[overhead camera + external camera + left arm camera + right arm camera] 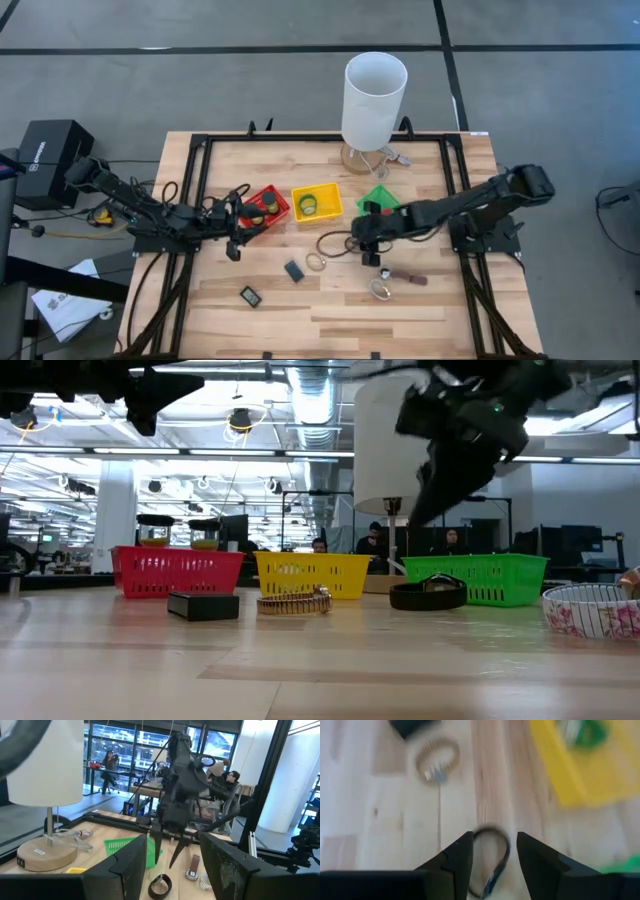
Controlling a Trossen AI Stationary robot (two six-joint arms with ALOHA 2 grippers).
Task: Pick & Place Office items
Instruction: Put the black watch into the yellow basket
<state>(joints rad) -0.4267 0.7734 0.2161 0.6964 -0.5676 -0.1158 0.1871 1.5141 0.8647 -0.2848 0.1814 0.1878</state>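
We see a light wooden table at the centre of the high view. Across its middle stand a red basket, a yellow basket and a green basket in a row; a tall white cylinder on a wooden base sits at the upper middle. Below the baskets lie a dark ring, a pale ring, two dark rectangles, a reddish bar and a patterned ring.
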